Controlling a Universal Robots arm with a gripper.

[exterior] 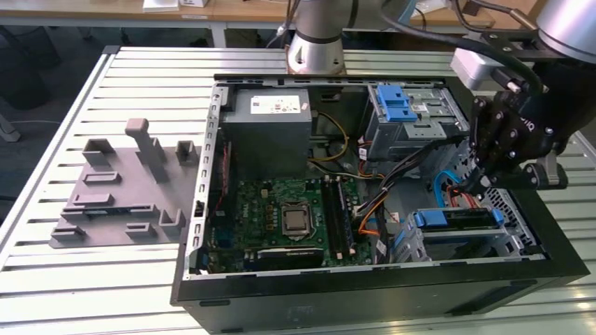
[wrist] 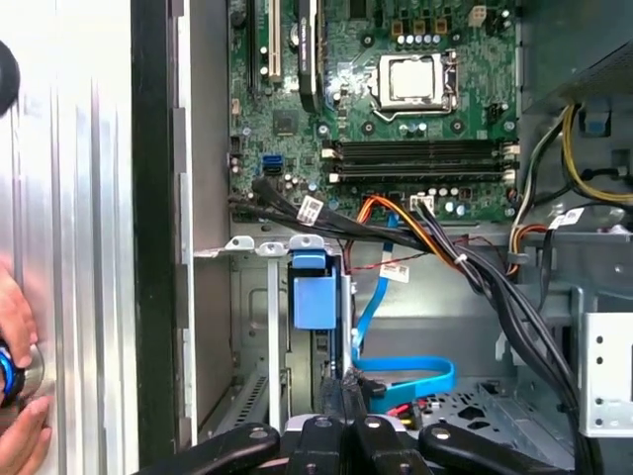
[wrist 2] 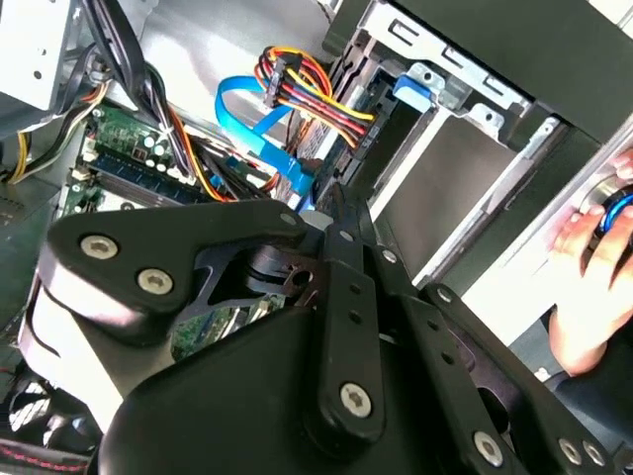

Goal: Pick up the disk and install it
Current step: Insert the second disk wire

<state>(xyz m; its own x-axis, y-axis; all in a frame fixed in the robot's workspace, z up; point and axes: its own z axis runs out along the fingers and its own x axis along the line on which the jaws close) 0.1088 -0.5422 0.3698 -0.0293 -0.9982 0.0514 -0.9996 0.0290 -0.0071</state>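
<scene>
Open black tower computer case [exterior: 373, 300] lies on its side on a slatted silver metal table [exterior: 56, 125], with the green motherboard [exterior: 279, 216] and the grey power supply box with a white sticker [exterior: 270, 125] exposed. The disk, a flat drive in a blue plastic carrier bracket [exterior: 456, 219], sits inside the silver metal drive cage [exterior: 507, 241] at the case corner on the exterior view's right. In the first wrist view its blue carrier end [wrist: 315, 297] stands in the cage slot. The black robot gripper [exterior: 477, 183] hangs inside the case just above the disk, next to the curled blue flat data cable [exterior: 442, 185]. In both wrist views the gripper [wrist: 341, 396] [wrist 2: 331, 203] has its fingers pinched narrow, tips together with nothing visible between them. I cannot tell whether the tips touch the disk. A grey plastic fixture plate with upright blocks [exterior: 121, 188] lies on the table on the exterior view's left, right beside the case. A person's hand [wrist 2: 593, 262] rests outside the case wall on the table.
</scene>
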